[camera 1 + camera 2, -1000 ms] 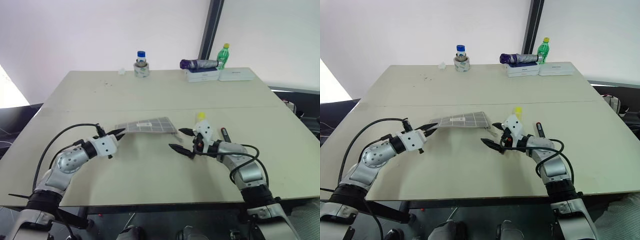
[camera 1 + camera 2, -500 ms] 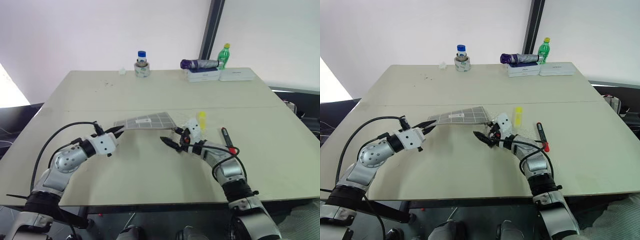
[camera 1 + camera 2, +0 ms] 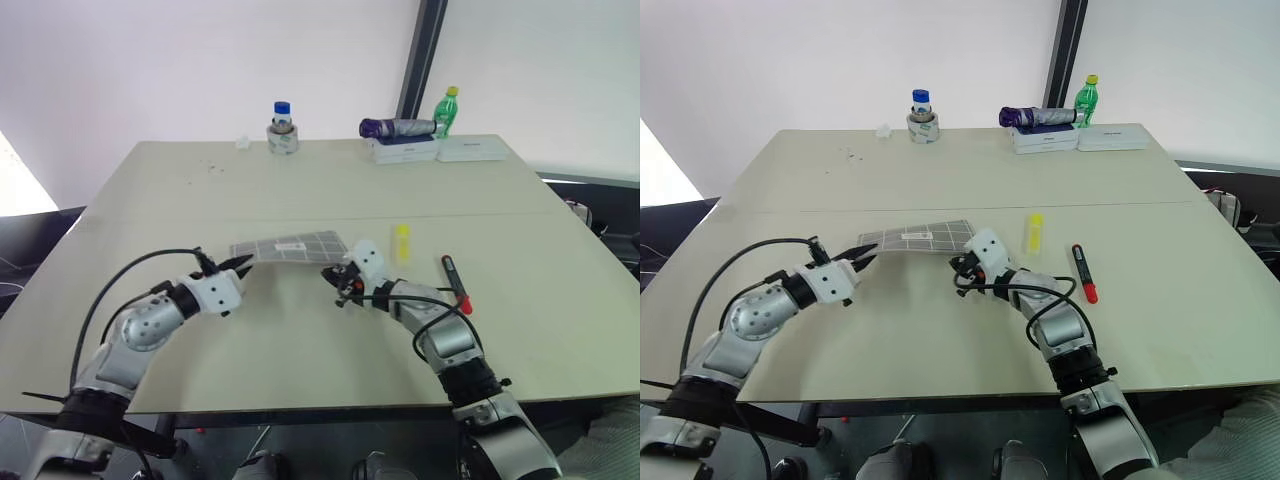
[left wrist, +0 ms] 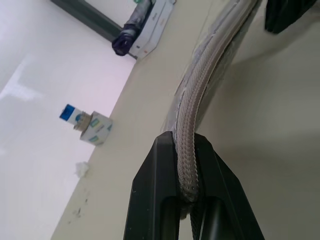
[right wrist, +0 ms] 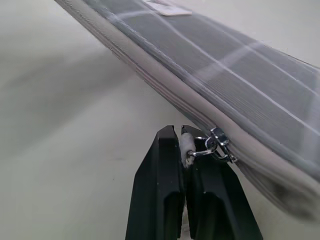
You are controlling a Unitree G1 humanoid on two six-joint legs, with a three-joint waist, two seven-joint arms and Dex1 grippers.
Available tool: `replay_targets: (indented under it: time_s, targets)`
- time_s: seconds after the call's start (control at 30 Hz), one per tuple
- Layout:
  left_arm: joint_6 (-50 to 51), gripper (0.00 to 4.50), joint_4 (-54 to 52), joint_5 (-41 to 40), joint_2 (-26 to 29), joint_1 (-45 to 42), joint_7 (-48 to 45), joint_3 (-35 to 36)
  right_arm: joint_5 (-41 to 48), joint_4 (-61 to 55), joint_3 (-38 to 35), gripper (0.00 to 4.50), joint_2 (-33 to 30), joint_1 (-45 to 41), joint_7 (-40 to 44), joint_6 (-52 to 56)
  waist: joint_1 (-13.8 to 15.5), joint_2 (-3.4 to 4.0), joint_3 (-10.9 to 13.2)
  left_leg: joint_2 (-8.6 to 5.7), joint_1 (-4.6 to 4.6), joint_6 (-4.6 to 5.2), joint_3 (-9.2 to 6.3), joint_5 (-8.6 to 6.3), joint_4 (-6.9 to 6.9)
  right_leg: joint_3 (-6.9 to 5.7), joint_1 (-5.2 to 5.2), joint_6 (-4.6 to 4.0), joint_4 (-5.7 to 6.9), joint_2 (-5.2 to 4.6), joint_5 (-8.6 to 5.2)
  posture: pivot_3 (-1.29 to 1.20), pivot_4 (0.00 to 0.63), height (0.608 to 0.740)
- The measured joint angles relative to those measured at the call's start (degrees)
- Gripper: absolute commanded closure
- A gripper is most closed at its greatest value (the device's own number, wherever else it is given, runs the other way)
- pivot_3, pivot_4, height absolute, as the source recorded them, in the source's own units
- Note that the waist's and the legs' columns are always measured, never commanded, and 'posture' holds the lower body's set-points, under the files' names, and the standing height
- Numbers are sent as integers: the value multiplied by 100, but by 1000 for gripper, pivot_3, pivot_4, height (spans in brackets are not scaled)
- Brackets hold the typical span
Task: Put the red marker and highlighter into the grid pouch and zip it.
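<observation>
The grid pouch [image 3: 290, 247] hangs just above the table, stretched between both grippers. My left gripper [image 3: 240, 264] is shut on its left edge, the fabric pinched between the black fingers [image 4: 160, 170]. At the pouch's right end my right gripper [image 3: 334, 276] is shut on the zip pull [image 5: 192, 145], which hangs from the metal slider [image 5: 216, 140]. The yellow highlighter [image 3: 401, 242] lies on the table just right of the pouch. Further right, near my right forearm, lies the red marker [image 3: 455, 283].
At the table's far edge stand a blue-capped jar [image 3: 283, 128], a purple folded umbrella [image 3: 397, 128] on white boxes [image 3: 406, 151], a green bottle [image 3: 447, 112] and another white box [image 3: 472, 149]. A small white scrap [image 3: 242, 143] lies near the jar.
My right gripper moved left from beside the highlighter to the pouch's right end and closed on the zip pull. The left gripper kept its hold on the pouch.
</observation>
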Motion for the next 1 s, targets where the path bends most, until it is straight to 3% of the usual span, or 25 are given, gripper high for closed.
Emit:
replay_targets:
  time_s: [0.13, 0.33, 0.53, 0.97, 1.0]
  targets:
    - [313, 4500, -298, 178, -200, 211, 28, -145, -198, -47, 218, 4488, 96, -84, -55, 106, 1, 0, 0, 0, -1, 0, 2, 0, 0, 0, 0, 0, -1, -1, 0, 0, 150, 740]
    - [741, 4500, -560, 484, -305, 311, 114, -231, -321, -64, 629, 4488, 5, -118, 494, -239, -2, 0, 0, 0, 0, 1, 0, 0, -1, 0, 0, 0, -1, 0, 0, 0, 150, 740]
    - [1184, 4500, -797, 587, -685, 143, 151, -385, -448, 67, 1051, 4488, 406, -415, 716, -511, 4, -2, -1, 0, -1, 1, 0, 0, 1, -1, 0, 0, -1, 1, 0, 0, 150, 740]
    - [1495, 4500, -919, 662, -687, 156, 166, -450, -745, 364, 1187, 4488, 468, -493, 864, -889, 2, -2, -1, 1, -1, 1, -2, 0, 0, -1, 0, 0, -2, -1, 0, 0, 150, 740]
    - [1494, 4500, -927, 665, -687, 159, 179, -451, -704, 363, 1136, 4169, 467, -493, 914, -879, 3, -2, -1, 1, -1, 1, -2, 0, 0, -1, 0, 0, -2, -1, 0, 0, 150, 740]
